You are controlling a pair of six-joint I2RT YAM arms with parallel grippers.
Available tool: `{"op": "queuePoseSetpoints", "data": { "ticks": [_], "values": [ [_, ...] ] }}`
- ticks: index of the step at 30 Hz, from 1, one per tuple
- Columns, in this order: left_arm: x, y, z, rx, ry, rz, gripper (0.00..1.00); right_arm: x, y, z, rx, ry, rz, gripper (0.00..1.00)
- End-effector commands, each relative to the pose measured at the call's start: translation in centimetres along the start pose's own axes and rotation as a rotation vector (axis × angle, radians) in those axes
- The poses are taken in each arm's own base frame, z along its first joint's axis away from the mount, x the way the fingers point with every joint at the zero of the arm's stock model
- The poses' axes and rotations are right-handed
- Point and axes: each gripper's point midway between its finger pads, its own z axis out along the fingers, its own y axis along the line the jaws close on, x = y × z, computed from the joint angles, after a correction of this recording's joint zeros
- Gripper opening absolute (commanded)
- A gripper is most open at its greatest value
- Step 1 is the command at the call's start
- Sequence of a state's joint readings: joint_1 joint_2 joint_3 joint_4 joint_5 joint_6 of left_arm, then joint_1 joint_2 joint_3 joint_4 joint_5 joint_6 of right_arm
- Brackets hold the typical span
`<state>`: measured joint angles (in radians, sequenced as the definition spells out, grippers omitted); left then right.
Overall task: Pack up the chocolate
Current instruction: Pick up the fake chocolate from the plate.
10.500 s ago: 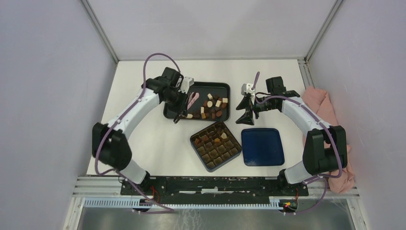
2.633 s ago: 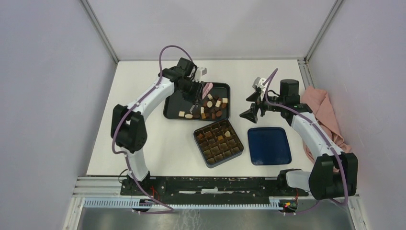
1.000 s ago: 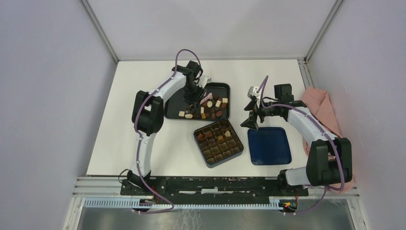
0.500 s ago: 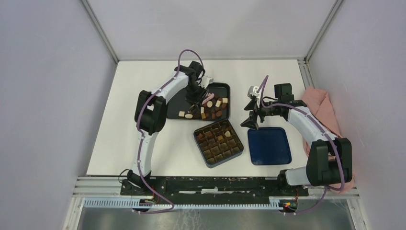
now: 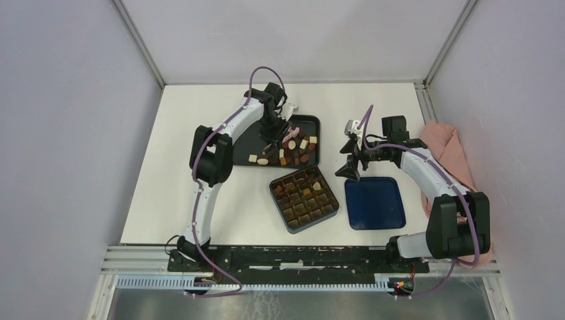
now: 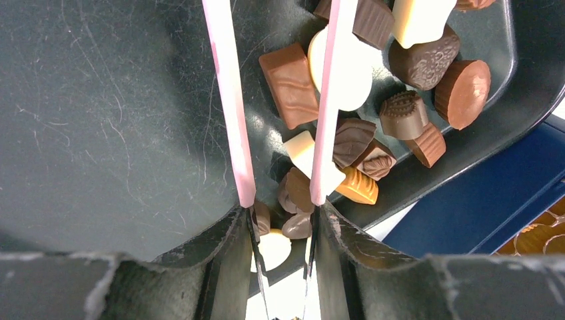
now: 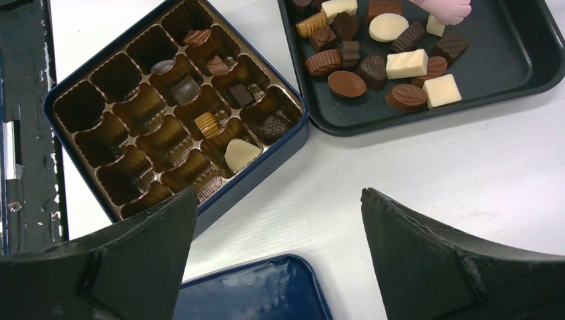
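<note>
Chocolate (image 6: 360,73) heaps in the dark tray (image 6: 100,100), a few pieces in the box (image 7: 80,107) nearer, blue lid (image 7: 260,293) to its right. Left fingers (image 6: 223,267) pinch pink tweezers (image 6: 230,100) above the heap; right fingers (image 7: 460,267) gape, empty.

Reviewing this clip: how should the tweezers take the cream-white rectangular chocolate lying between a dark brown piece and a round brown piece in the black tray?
Pinch the cream-white rectangular chocolate across its two long flat sides, coming straight down from above. Its short ends sit against the dark brown piece and the round brown piece, while narrow gaps seem to run along the long sides.
</note>
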<state>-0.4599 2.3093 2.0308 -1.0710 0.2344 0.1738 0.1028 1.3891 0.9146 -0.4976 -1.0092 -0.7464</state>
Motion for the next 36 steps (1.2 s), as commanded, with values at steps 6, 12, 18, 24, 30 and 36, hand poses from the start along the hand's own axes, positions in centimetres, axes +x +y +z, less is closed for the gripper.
{"op": "queuePoseSetpoints", "data": {
  "ticks": [6,12,18,24,30,36],
  "values": [
    [-0.3,-0.1,0.4,-0.012,0.016,0.022,0.43,-1.7,-0.6,-0.3,0.002,-0.026,-0.052,0.98],
    [-0.4,0.1,0.4,-0.026,0.015,0.006,0.4,-1.7,-0.6,-0.4,0.0,-0.028,-0.055,0.98],
    [-1.0,-0.3,-0.2,-0.016,-0.009,-0.005,0.18,-1.7,-0.6,-0.4,0.0,-0.025,-0.055,0.98],
    [-2.3,-0.9,-2.4,-0.011,-0.094,-0.018,0.02,-1.7,-0.6,-0.4,0.002,-0.023,-0.056,0.98],
    [-3.4,-1.0,-6.5,-0.053,-0.233,-0.06,0.02,-1.7,-0.5,-0.4,-0.002,-0.023,-0.058,0.98],
    [-2.1,-2.7,-9.5,-0.02,-0.302,-0.068,0.02,-1.7,-0.2,-0.4,-0.013,-0.027,-0.079,0.98]
  ]
}}
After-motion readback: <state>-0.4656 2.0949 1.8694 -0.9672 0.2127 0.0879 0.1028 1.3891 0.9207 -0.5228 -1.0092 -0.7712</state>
